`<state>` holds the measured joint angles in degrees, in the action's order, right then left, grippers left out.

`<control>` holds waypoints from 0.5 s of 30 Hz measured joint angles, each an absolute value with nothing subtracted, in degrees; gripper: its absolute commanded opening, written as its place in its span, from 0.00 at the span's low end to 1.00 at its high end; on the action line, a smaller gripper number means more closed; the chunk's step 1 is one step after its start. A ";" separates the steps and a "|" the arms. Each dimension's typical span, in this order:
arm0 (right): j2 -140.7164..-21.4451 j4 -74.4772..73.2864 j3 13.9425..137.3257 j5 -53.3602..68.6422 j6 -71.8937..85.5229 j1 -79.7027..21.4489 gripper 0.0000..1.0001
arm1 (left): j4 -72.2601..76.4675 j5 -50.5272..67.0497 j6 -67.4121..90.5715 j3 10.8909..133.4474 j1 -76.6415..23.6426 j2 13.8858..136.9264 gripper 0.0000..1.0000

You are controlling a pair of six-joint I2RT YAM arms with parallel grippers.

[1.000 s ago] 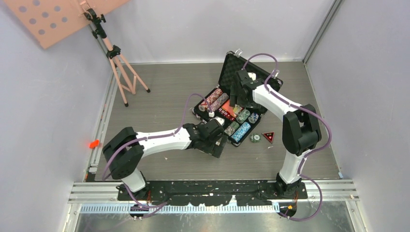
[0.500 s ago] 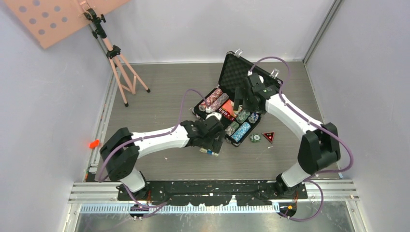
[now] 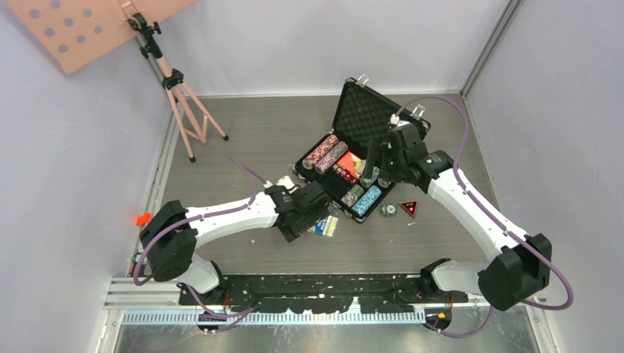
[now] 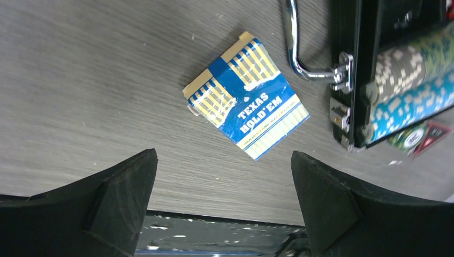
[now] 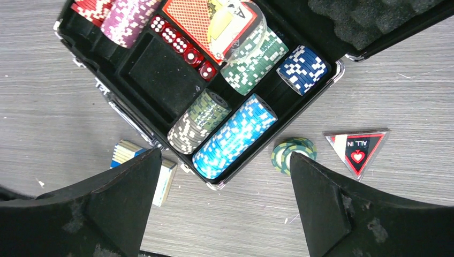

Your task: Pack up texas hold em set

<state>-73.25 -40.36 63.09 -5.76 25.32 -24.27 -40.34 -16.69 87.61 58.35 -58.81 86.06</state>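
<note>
The black briefcase (image 3: pixel 321 182) lies open on the table, foam lid (image 3: pixel 366 114) up. Inside it are rows of poker chips (image 5: pixel 235 136), a red card deck (image 5: pixel 201 19) and red dice (image 5: pixel 182 47). One square slot (image 5: pixel 158 72) holds nothing. A blue card deck (image 4: pixel 246 95) lies flat on the table just in front of the case (image 4: pixel 353 80), by its chrome handle (image 4: pixel 297 53). My left gripper (image 4: pixel 224 155) is open, a little short of that deck (image 3: pixel 327 226). My right gripper (image 5: pixel 225 158) hangs open above the case's front right corner, holding nothing.
Loose green chips (image 5: pixel 293 154) and a triangular "ALL IN" marker (image 5: pixel 357 147) lie on the table right of the case. A pink tripod (image 3: pixel 184 103) with a pink board (image 3: pixel 88 26) stands at the back left. Walls close in both sides.
My left gripper has turned and risen a little near the blue deck on the table. My right elbow has swung out to the right, the gripper rising over the case.
</note>
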 measured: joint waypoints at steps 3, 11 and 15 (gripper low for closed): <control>-70.37 -40.34 62.48 -5.30 25.34 -24.27 0.96 | -44.80 -16.43 96.82 60.80 -58.81 88.09 1.00; -62.04 -40.53 61.08 -1.67 25.82 -24.27 0.96 | -48.31 -15.97 113.16 65.19 -58.87 95.64 1.00; -58.63 -40.64 60.29 0.91 26.48 -24.27 0.96 | -51.48 -16.32 116.60 69.49 -58.87 97.78 1.00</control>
